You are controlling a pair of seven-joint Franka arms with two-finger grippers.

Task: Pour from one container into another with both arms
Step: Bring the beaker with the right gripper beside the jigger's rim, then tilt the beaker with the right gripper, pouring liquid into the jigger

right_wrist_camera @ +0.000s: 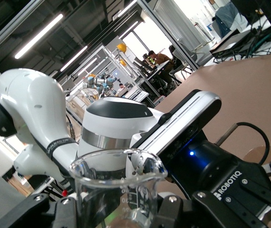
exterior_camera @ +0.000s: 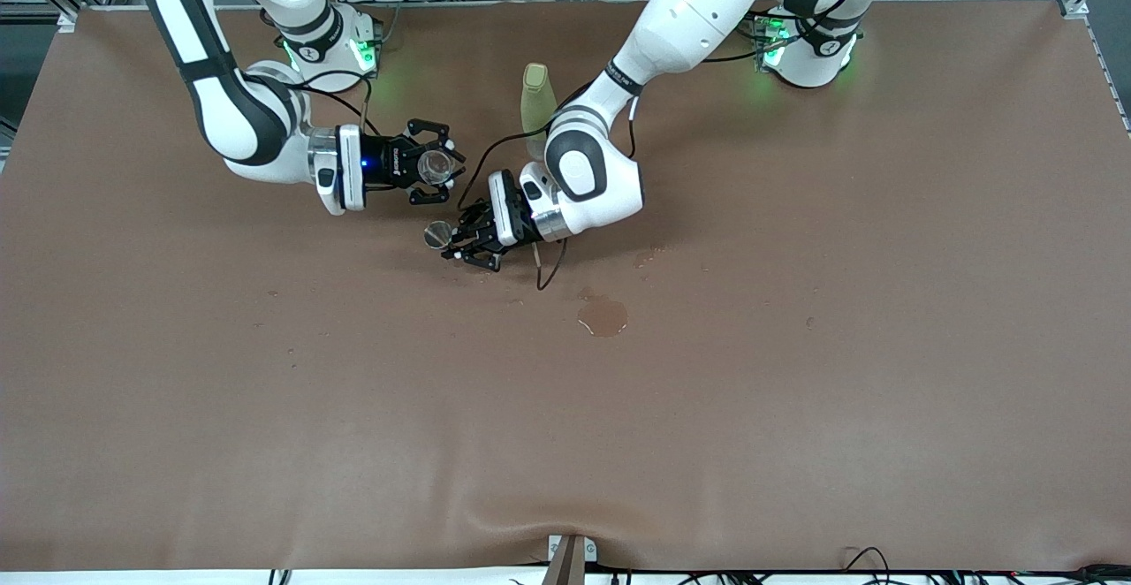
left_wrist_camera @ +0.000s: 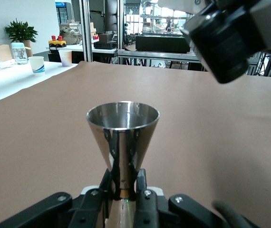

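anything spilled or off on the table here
Yes. A wet puddle darkens the brown table cover, nearer the front camera than the left gripper holding the jigger, with smaller splashes beside it. The right gripper holds the glass cup tilted.

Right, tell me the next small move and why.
Probably bring the right gripper with its glass cup over the jigger held upright in the left gripper. Both are gripped, but the cup is not yet above the jigger's mouth.
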